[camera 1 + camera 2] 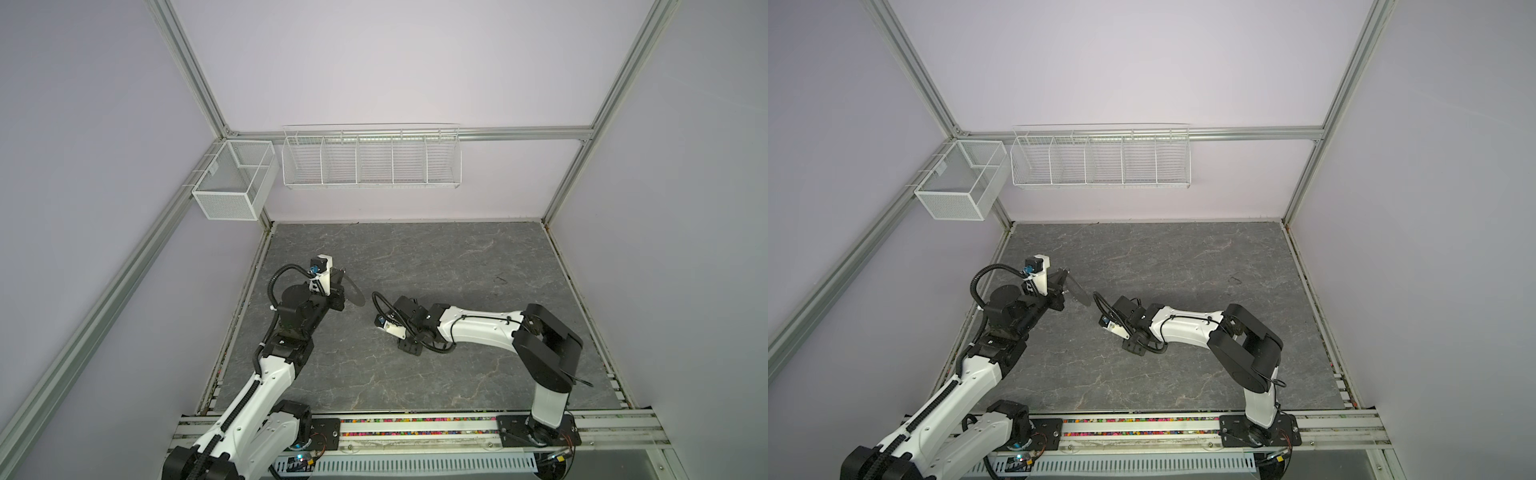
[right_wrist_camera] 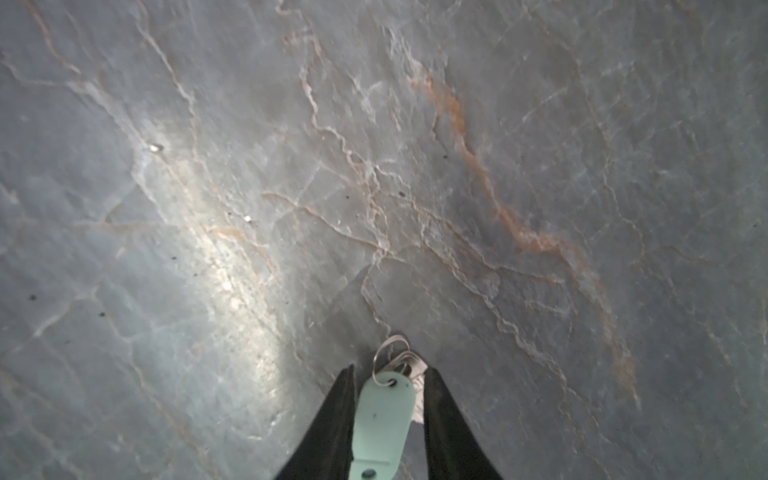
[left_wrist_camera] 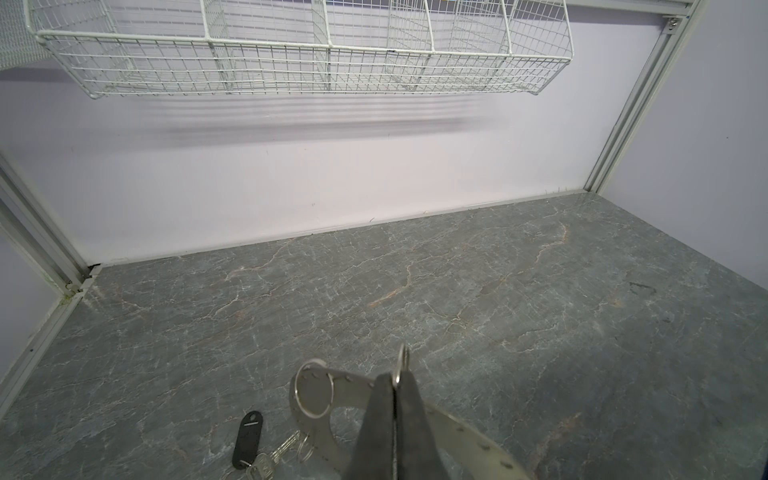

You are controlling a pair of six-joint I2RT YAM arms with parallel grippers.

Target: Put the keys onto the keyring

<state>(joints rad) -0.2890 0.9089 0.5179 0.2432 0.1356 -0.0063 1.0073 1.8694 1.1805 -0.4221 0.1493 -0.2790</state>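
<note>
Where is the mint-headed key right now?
In the right wrist view the pale mint oval plastic-headed key lies on the grey marbled table, between the right gripper's open jaws; in both top views that gripper hides it, mid-table.

No word, number or brand can be read in any view. The black key tag (image 3: pixel 247 436), lying on the worktop just beside the keyring (image 3: pixel 465 436), carries only a short pale stroke, not a letter. The small label (image 1: pixel 214 169) on the mesh basket (image 1: pixel 226 203), well apart from the keyring, is too small to read.
</note>
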